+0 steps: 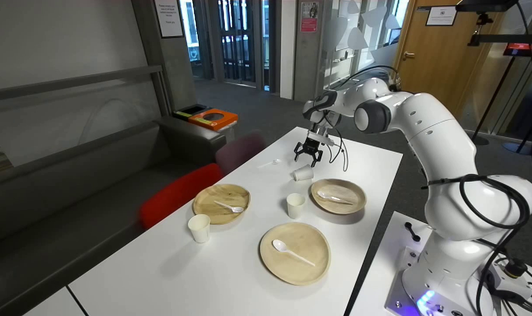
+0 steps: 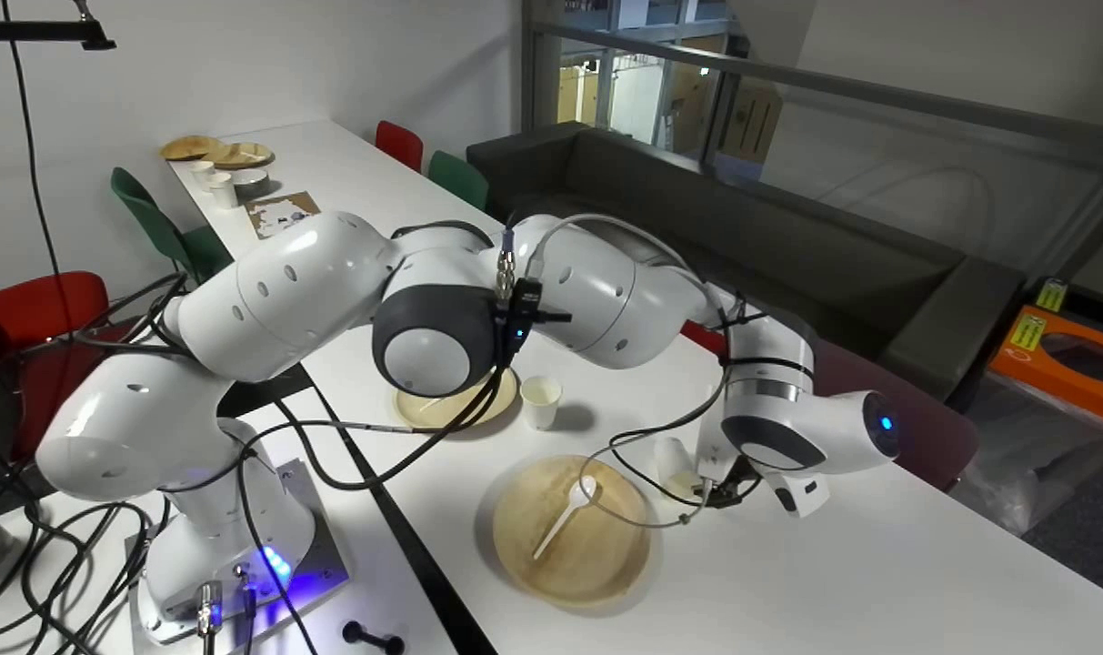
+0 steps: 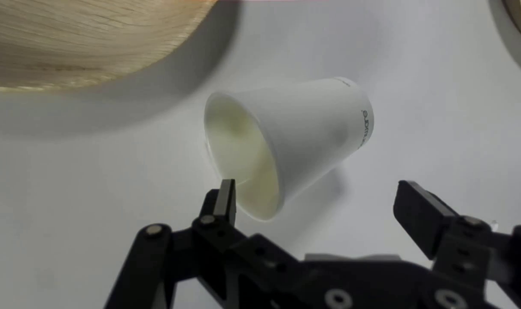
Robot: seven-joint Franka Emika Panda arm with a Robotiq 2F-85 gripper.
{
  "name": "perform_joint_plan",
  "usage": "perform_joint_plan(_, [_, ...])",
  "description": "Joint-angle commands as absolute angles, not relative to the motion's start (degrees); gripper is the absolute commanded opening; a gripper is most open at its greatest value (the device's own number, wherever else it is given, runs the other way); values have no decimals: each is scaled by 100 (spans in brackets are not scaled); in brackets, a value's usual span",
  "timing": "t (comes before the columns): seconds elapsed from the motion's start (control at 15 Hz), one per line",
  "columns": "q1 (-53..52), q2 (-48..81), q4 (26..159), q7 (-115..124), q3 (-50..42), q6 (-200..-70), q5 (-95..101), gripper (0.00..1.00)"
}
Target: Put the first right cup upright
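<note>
A tapered white paper cup [image 3: 316, 128] lies sideways on the white surface [image 3: 92, 206], a gap between its rim and the round tan bowl [image 3: 92, 38]; the black 2-fingered hand [image 3: 317, 197] is spread wide nearby.

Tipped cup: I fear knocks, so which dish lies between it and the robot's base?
A shallow bowl holding a white spoon lies between the tipped cup and the base in both exterior views.
</note>
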State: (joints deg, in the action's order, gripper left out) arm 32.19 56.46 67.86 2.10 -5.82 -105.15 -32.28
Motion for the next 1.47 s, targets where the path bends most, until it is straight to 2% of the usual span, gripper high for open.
perform_joint_plan(0.0, [3297, 5685, 6698, 482, -452, -10363, -3508, 100])
perform_joint_plan(0.07, [3292, 5690, 6702, 510, -440, -10372, -3557, 75])
perform_joint_plan(0.2, [3281, 5681, 6718, 556, -425, -10399, -3632, 68])
perform_joint_plan(0.73, [3281, 5588, 6779, 554, -431, -10427, -3720, 5])
perform_joint_plan(0.8, [3284, 5551, 6810, 532, -435, -10440, -3733, 0])
perform_joint_plan(1.07, [3342, 5152, 7058, 374, -475, -10591, -3814, 1])
perform_joint_plan(1.4, [3205, 4190, 7764, -164, -754, -11803, -3644, 1])
